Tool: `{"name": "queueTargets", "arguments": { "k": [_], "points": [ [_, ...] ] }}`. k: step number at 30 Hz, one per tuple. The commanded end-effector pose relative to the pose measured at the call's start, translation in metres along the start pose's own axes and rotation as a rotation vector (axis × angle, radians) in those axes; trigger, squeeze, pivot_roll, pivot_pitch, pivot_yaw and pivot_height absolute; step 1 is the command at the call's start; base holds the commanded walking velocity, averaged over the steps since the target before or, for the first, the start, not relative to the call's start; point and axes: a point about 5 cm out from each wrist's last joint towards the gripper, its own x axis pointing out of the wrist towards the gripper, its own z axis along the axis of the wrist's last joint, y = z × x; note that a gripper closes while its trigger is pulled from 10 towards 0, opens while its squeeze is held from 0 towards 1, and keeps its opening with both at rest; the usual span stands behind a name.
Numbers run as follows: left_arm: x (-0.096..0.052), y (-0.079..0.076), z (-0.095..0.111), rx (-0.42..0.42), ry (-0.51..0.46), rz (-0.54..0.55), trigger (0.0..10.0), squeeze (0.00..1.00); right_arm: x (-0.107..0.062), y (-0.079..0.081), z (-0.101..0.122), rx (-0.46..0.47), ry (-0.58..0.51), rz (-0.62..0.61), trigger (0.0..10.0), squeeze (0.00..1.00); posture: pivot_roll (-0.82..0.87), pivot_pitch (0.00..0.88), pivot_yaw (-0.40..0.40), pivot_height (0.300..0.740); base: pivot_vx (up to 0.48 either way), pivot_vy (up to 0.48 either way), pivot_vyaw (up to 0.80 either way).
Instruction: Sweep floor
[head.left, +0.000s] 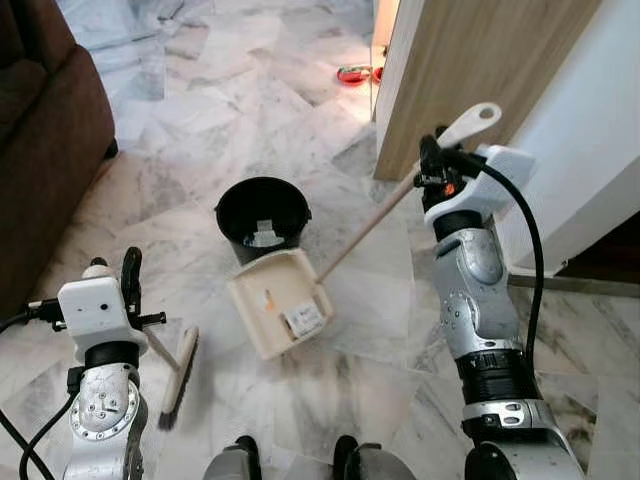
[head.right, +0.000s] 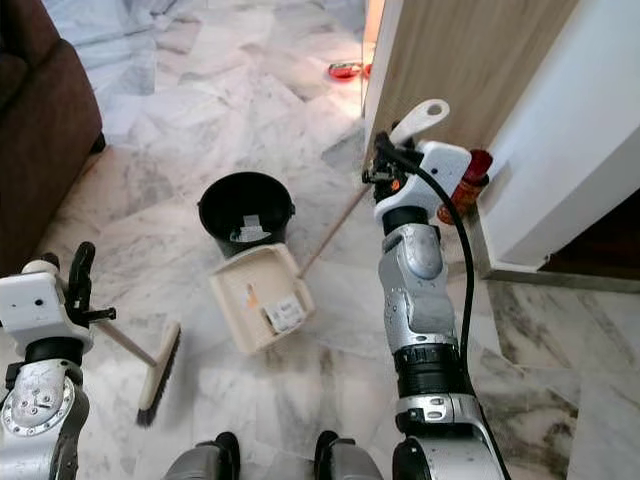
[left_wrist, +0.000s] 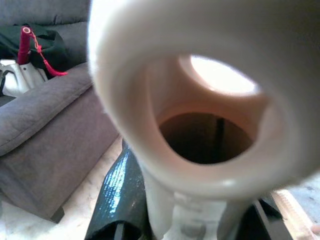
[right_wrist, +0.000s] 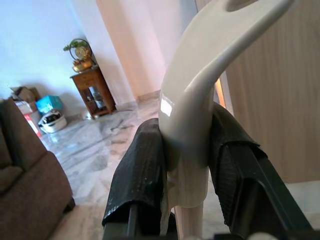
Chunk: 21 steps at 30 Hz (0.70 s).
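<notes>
Marble floor (head.left: 330, 130) spans the frame; brown sofa (head.left: 45, 130) at upper left, wooden door (head.left: 470, 70) at upper right. Black bucket (head.left: 263, 215) sits centre, just above the cream dustpan (head.left: 280, 300), whose mouth faces left. My right gripper (head.left: 432, 165), centre right, has its jaws clamped on the dustpan's long handle (head.left: 365, 232) near the top loop, giving leverage. My left gripper (head.left: 128, 285), lower left, has jaws clamped on the brush (head.left: 178, 372) handle, bristles resting on the floor, ready to sweep.
</notes>
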Motion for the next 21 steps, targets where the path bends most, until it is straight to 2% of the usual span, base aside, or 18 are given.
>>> {"name": "queueTargets", "arguments": {
  "k": [1,4,14,21],
  "points": [
    [0.0,0.003,0.002,0.026,-0.018,0.002,10.0,0.0,0.008,0.008,0.033,0.021,-0.121,0.023,10.0,0.0,0.08,0.256,-0.043,0.74,0.0,0.0,0.0],
    [0.0,0.003,0.002,0.026,-0.016,0.0,10.0,0.0,0.011,0.013,0.049,0.033,-0.159,0.039,10.0,0.0,0.07,0.254,-0.043,0.74,0.0,0.0,0.0],
    [-0.001,0.002,0.002,0.026,-0.018,-0.006,10.0,0.0,0.015,0.016,0.07,0.06,-0.197,0.034,10.0,0.0,0.08,0.244,-0.045,0.74,0.0,0.0,0.0],
    [-0.001,0.0,0.001,0.018,-0.019,-0.009,10.0,0.0,0.021,0.019,0.094,0.058,-0.254,0.037,10.0,0.0,0.08,0.232,-0.047,0.74,0.0,0.0,0.0]
  ]
}}
